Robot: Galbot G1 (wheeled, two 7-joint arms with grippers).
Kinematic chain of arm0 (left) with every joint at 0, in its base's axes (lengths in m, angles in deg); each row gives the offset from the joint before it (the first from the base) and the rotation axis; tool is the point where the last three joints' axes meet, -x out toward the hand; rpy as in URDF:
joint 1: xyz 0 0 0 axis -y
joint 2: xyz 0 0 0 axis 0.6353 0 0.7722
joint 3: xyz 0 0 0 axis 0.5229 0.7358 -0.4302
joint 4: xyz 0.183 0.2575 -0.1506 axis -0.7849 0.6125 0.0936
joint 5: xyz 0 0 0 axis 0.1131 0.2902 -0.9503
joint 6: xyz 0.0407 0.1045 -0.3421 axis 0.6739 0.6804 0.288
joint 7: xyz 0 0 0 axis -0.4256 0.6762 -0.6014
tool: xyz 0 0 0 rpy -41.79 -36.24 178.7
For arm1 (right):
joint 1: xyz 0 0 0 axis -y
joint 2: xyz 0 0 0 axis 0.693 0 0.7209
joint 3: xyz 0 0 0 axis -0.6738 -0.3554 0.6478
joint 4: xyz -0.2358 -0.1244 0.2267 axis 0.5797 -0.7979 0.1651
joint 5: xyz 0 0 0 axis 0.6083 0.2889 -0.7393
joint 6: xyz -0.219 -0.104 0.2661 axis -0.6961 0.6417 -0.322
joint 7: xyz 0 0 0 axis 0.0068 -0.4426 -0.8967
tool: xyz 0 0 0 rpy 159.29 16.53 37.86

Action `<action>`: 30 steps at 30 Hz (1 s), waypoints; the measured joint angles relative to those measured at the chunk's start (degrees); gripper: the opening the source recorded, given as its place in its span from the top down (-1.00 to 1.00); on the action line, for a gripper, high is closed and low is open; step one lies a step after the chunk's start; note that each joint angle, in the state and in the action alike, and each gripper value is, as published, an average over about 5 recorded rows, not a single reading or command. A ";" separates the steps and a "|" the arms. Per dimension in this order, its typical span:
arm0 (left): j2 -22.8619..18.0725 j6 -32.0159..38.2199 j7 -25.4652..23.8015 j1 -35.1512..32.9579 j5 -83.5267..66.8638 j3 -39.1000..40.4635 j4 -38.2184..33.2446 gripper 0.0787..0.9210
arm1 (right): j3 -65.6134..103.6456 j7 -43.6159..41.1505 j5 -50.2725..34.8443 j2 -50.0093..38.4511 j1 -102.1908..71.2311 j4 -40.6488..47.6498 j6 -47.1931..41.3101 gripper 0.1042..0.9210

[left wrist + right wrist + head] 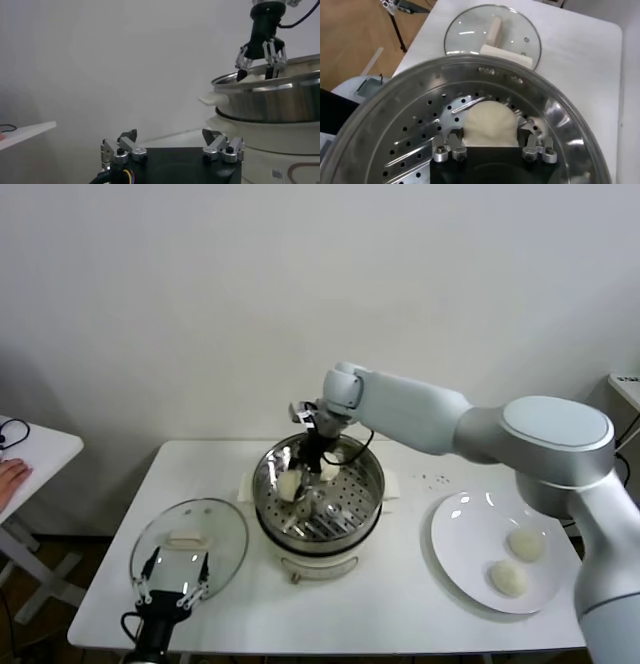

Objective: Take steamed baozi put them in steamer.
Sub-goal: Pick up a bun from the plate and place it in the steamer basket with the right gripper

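Observation:
The steel steamer (366,484) stands on its white base at the table's middle. My right gripper (303,474) reaches down into it from behind and is shut on a cream baozi (489,125), its fingers (456,140) against both sides, low over the perforated tray (415,140). In the head view this baozi (289,484) sits at the steamer's left side. Another baozi (329,472) lies beside it in the steamer. Two more baozi (526,544) (507,578) lie on the white plate (460,534). My left gripper (172,586) is open and empty at the front left, over the lid.
The glass lid (225,534) with a white handle lies flat left of the steamer and also shows in the right wrist view (470,30). A small side table (45,449) stands at far left with a person's hand (10,479) on it. The right gripper (257,70) shows in the left wrist view.

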State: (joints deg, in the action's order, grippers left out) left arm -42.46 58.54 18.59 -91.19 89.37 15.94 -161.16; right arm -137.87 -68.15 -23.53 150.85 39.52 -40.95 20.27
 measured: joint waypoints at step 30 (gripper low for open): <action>-0.15 0.10 0.01 -0.05 0.23 -0.14 0.16 -0.77 | 0.11 -0.82 1.60 0.72 -0.90 0.49 0.99 -0.76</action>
State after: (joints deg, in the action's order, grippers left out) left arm -42.61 58.64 18.60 -91.24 89.60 15.79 -161.00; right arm -137.76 -68.96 -21.93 151.56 38.62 -40.47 21.25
